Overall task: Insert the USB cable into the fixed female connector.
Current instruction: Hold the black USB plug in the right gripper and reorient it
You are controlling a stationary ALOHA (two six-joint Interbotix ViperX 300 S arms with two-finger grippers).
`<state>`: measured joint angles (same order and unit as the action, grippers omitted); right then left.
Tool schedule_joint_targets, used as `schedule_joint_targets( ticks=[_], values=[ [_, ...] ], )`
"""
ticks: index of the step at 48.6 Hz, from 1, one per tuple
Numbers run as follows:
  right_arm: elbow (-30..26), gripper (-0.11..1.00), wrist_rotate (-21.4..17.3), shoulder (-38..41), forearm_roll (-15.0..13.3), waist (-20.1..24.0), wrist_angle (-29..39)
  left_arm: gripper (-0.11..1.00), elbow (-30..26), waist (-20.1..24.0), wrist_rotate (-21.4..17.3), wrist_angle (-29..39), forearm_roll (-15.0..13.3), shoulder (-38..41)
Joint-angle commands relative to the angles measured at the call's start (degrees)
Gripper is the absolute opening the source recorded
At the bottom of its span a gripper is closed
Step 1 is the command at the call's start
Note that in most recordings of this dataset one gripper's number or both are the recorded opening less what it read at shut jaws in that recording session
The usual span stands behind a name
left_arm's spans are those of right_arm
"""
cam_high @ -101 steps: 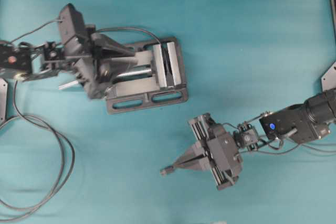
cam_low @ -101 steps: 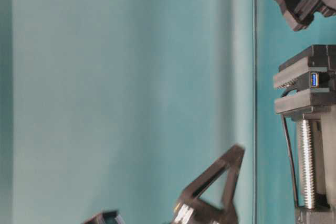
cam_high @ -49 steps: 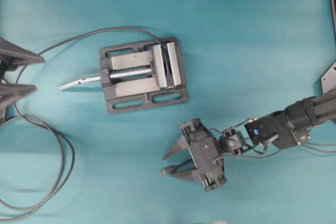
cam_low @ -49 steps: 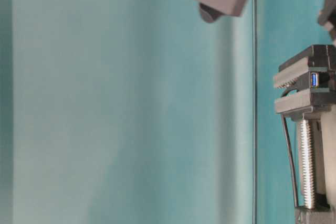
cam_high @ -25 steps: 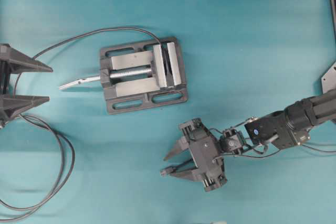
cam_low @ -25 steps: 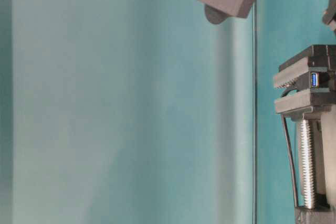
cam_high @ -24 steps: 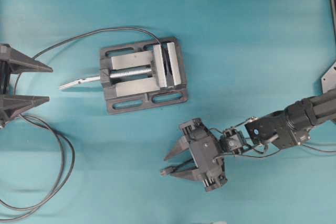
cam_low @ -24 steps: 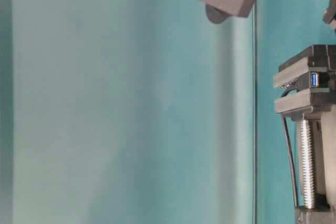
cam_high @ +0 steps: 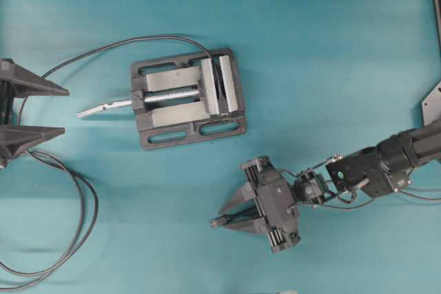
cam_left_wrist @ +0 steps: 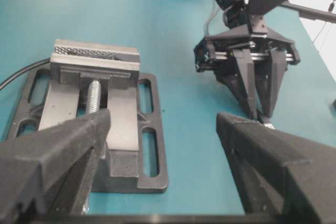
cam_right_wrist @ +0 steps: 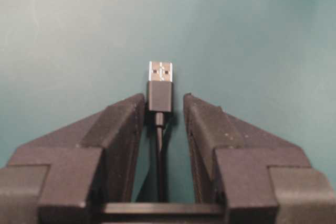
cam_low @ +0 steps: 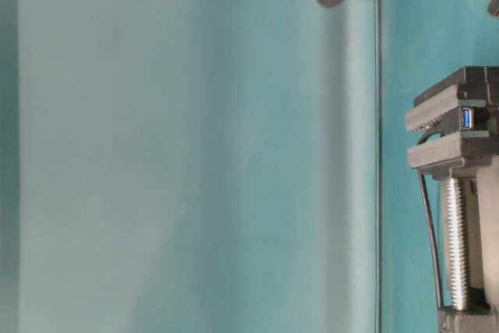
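USB cable (cam_right_wrist: 159,95), thin and dark with a silver-tipped plug, is lying on the teal table (cam_high: 331,46) between the right gripper (cam_right_wrist: 163,109)'s narrowly parted, non-gripping fingers (cam_right_wrist: 123,129); the left gripper (cam_high: 60,110) is gaping wide, holding nothing.

A grey metal vise (cam_high: 188,98) sits flat on a teal surface (cam_high: 324,46), its slotted base plate squarely down and its jaws drawn near together at the right end in the overhead view. A threaded silver screw (cam_high: 171,93) runs along the middle of the vise, and a slim silver handle (cam_high: 103,107) sticks out from its left end, resting just above the surface. From table level, the screw's threads (cam_low: 456,243) catch the light.
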<state>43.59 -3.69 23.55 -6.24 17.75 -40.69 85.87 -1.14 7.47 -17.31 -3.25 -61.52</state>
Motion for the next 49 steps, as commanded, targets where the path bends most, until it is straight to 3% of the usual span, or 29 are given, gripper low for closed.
schedule_joint_targets(
  ticks=[1, 36, 43, 49],
  values=[
    [-0.88, 0.33, -0.18, -0.18, 0.09, 0.35, -0.18, 1.0, -0.7, 0.18, -0.62, -0.18, 0.26, 0.26],
    [-1.41, 0.33, -0.53, 0.97, 0.0, 0.7, 0.0, 1.0, 0.35, 0.53, -0.35, 0.09, 0.18, 0.26],
    [-1.49, 0.21, -0.26, 0.97, 0.0, 0.7, 1.23, 1.0, 1.67, 1.32, -0.35, 0.35, 0.18, 0.26],
    [-1.41, 0.21, -0.26, 0.88, 0.0, 0.7, 1.58, 1.0, 3.96, 1.67, -0.35, 1.58, 0.26, 0.26]
  ],
)
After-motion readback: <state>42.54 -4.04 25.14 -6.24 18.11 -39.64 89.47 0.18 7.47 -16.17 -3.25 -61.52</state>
